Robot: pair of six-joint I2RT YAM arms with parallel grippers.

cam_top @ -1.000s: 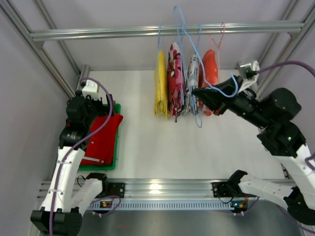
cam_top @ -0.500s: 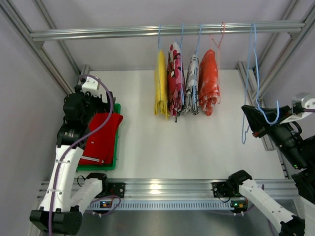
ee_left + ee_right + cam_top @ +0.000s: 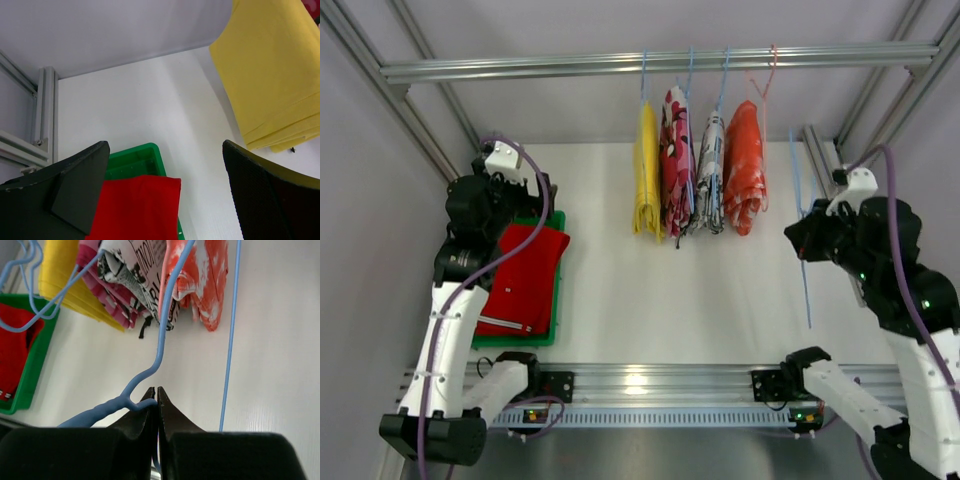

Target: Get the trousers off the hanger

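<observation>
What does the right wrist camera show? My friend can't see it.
The right gripper, jaws shut, pinches a blue wire hanger. Beyond it hang yellow trousers and three patterned garments; red trousers lie in a green tray at left.

My left arm [image 3: 448, 320] rises along the table's left edge, wrist bent forward, with the fingers of my left gripper [image 3: 165, 150] spread wide apart. My right arm [image 3: 920, 330] stands at the right edge, my right gripper [image 3: 156, 394] aimed inward, jaws pressed together on a blue hanger [image 3: 163, 335].
</observation>
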